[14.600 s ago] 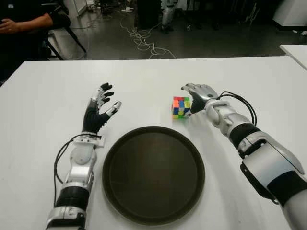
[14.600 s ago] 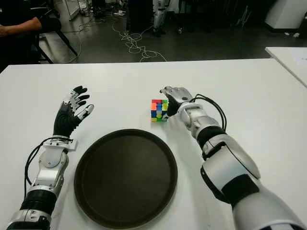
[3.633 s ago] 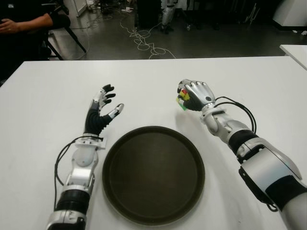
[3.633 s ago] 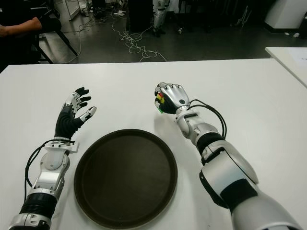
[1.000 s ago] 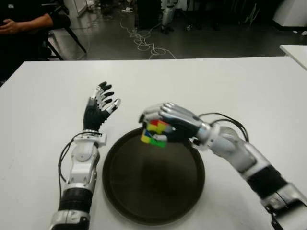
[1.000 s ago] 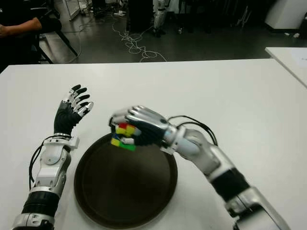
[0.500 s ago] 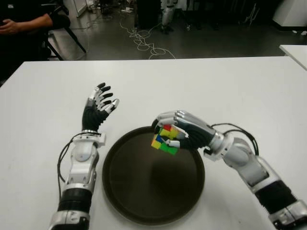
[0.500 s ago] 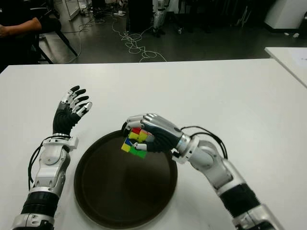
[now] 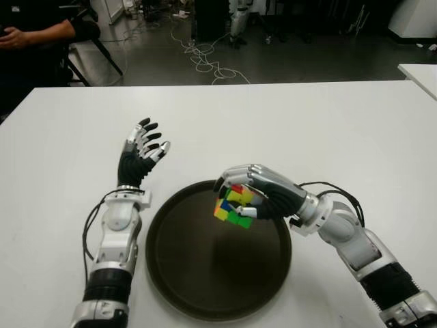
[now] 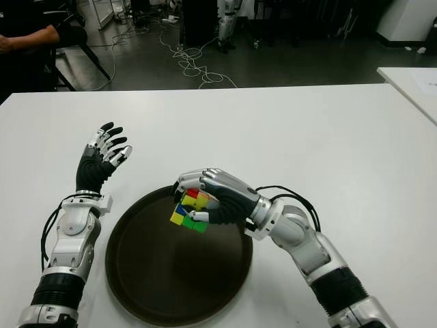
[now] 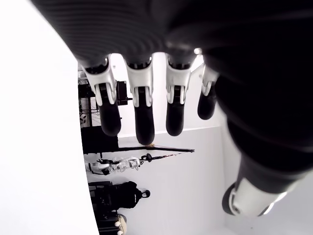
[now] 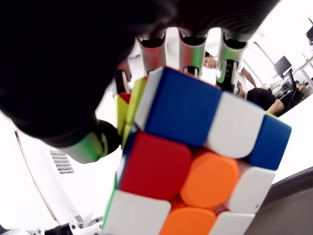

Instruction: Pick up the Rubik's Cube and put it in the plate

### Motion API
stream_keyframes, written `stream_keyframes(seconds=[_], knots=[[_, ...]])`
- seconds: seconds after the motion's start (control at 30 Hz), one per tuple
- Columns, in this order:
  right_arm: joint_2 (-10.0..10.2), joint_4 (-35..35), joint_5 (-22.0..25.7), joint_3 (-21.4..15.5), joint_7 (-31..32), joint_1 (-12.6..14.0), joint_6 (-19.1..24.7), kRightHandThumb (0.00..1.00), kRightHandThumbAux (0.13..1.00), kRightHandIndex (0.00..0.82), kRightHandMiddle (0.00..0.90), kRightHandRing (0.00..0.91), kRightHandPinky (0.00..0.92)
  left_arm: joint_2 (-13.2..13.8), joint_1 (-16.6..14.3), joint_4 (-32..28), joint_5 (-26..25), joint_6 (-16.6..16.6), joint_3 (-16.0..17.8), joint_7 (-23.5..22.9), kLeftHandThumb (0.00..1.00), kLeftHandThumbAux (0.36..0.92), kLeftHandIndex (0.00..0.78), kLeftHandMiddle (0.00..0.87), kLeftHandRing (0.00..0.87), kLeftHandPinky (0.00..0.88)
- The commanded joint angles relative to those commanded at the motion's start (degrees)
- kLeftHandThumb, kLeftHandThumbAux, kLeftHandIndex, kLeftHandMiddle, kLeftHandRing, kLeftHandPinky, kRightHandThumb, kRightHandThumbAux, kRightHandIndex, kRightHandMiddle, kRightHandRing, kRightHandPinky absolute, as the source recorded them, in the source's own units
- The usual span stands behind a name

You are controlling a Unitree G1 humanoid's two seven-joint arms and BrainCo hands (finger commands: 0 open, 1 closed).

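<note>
Above the plate, toward its far rim, we are gripping the Rubik's Cube in our curled right hand; the left hand is idling open beside the plate.

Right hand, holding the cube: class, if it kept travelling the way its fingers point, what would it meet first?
Probably the left hand: the right hand, shut on the Rubik's Cube, points leftward above the plate; the left hand sits on that side. Depth is uncertain.

dark floor with tangled cables beyond the white table.
</note>
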Motion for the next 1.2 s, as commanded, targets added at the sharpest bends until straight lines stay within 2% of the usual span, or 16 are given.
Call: stream_keyframes(seconds=[0.1,0.4,0.63,0.77,0.9,0.93,1.03,1.07,1.2], knots=[[0.24,-0.10,-0.35,-0.14,0.21,0.11,0.25,0.687,0.734,0.427,0.684,0.708,0.722,-0.04,0.03,-0.04,-0.11,0.06,0.02,-0.06,0.081,0.733,0.126,0.173,0.185,0.202],[1.35,-0.16,-1.86,-0.46,-0.62,0.44,0.63,0.686,0.733,0.427,0.671,0.694,0.708,0.02,0.11,-0.06,-0.17,-0.37,-0.09,-0.36,0.094,0.704,0.126,0.172,0.188,0.209],[2.11,-0.08,-2.92,-0.92,-1.54,0.86,0.50,0.686,0.733,0.427,0.658,0.683,0.697,0.09,0.29,-0.24,0.33,-0.58,-0.30,-0.14,0.094,0.721,0.132,0.184,0.194,0.210],[2.75,0.34,-3.51,-1.15,-2.48,1.00,-0.14,0.682,0.736,0.422,0.569,0.598,0.597,0.04,0.26,-0.22,0.70,-0.68,-0.36,0.20,0.093,0.720,0.130,0.183,0.190,0.201],[3.33,0.84,-3.64,-1.07,-2.99,1.23,-0.72,0.666,0.744,0.403,0.353,0.363,0.338,0.07,0.26,-0.25,1.05,-0.68,-0.43,0.45,0.095,0.729,0.132,0.187,0.192,0.200],[3.35,0.88,-3.61,-1.02,-2.91,1.27,-0.70,0.426,0.748,0.294,0.280,0.278,0.237,0.07,0.28,-0.27,1.13,-0.66,-0.45,0.51,0.097,0.724,0.130,0.183,0.190,0.198],[2.89,0.44,-3.06,-0.56,-1.42,1.35,0.13,0.139,0.738,0.136,0.156,0.138,0.083,0.05,0.43,-0.45,1.25,-0.57,-0.53,0.63,0.102,0.714,0.125,0.177,0.186,0.195],[2.73,0.31,-2.87,-0.42,-0.89,1.33,0.40,0.089,0.727,0.097,0.117,0.096,0.053,0.04,0.46,-0.48,1.26,-0.58,-0.54,0.65,0.104,0.710,0.122,0.173,0.184,0.195],[2.09,0.17,-2.23,0.13,1.51,1.09,1.35,0.023,0.699,0.033,0.047,0.026,0.013,-0.08,0.45,-0.39,1.02,-0.75,-0.48,0.61,0.108,0.706,0.114,0.166,0.182,0.205]])
